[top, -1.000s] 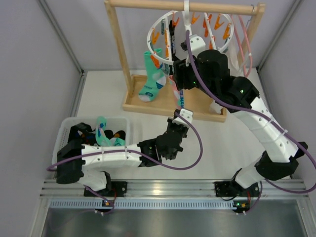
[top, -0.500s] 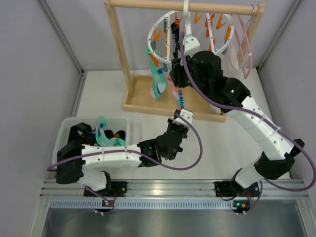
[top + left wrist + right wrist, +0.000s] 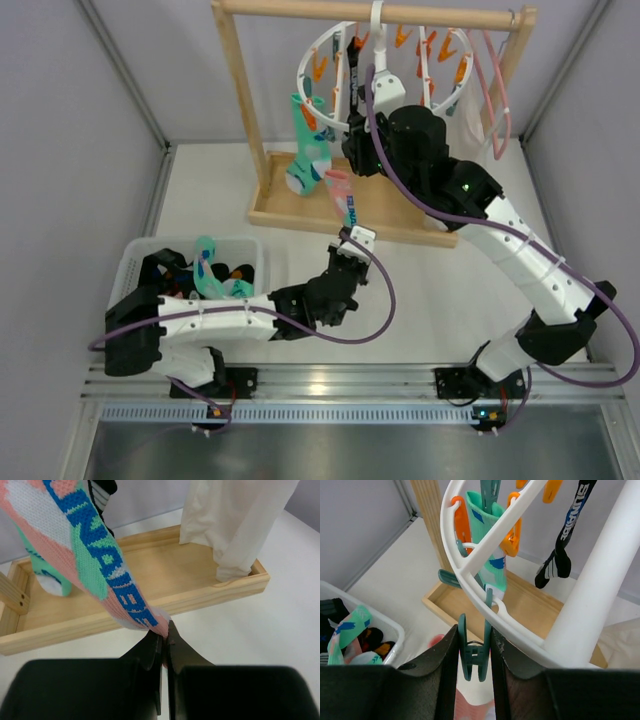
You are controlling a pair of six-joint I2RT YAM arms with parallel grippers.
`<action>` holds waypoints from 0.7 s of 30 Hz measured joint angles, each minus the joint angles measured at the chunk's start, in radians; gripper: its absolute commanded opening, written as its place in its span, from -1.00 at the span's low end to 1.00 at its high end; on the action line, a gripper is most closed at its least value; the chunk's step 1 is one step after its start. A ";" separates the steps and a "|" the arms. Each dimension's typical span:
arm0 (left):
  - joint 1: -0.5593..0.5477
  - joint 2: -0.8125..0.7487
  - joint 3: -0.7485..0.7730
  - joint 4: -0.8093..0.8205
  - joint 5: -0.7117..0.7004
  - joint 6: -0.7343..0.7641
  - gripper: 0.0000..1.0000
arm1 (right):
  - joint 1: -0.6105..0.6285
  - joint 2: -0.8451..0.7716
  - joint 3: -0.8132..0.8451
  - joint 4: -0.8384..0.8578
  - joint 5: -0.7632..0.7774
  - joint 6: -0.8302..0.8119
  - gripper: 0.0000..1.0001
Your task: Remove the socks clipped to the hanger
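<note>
The white ring hanger (image 3: 330, 45) hangs from the wooden rack and also shows in the right wrist view (image 3: 485, 545). My right gripper (image 3: 475, 645) is shut on a teal clip (image 3: 474, 655) under the ring, squeezing it. A pink sock (image 3: 342, 195) with blue lettering slants below that clip. My left gripper (image 3: 164, 636) is shut on the toe of this sock (image 3: 100, 555). A teal sock (image 3: 308, 150) stays clipped by orange clips (image 3: 461, 522), and a black sock (image 3: 560, 555) hangs behind.
The wooden rack frame (image 3: 240, 90) stands on a tray base (image 3: 150, 580). A white cloth garment (image 3: 235, 520) and a pink wire hanger (image 3: 495, 90) hang at the right. A white basket (image 3: 135, 262) with several socks sits at the left.
My left gripper has pulled the pink sock's toe slightly down and leftward. The right gripper has shifted onto the teal clip. The ring has turned and the teal sock has swung.
</note>
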 measured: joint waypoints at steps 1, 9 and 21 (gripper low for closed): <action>0.003 -0.015 -0.017 -0.002 0.000 -0.011 -1.00 | 0.000 -0.004 -0.008 0.006 0.000 0.002 -0.90; 0.045 -0.251 -0.166 -0.150 -0.050 -0.161 -1.00 | -0.025 -0.052 -0.099 0.063 -0.040 0.026 0.00; 0.257 -0.653 -0.061 -0.789 -0.194 -0.465 -1.00 | -0.037 -0.203 -0.285 0.108 -0.114 0.041 0.99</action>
